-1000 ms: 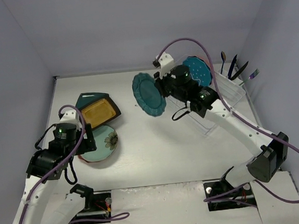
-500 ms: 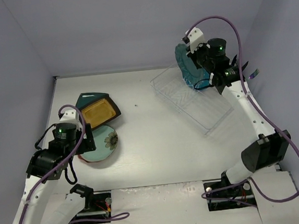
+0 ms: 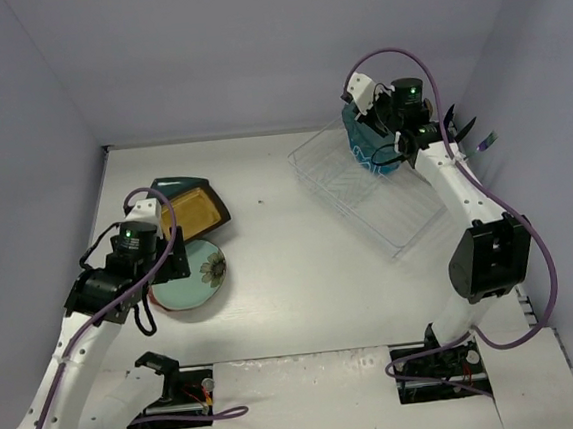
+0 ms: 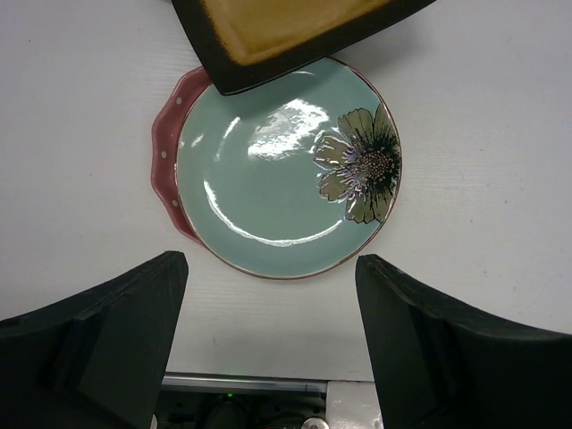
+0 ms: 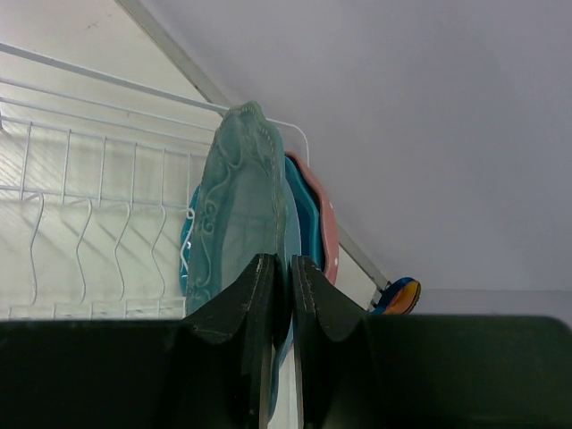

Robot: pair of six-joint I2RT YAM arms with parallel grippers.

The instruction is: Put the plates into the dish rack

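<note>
Teal plate [image 5: 239, 214]: right fingers [image 5: 250, 313] clamped on its rim, at dish rack [image 3: 387, 211] | left fingers [image 4: 98, 340] wide apart, empty

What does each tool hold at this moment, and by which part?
The right tool is shut on the rim of the teal scalloped plate, which stands on edge at the dish rack. The left tool is open and holds nothing.
</note>
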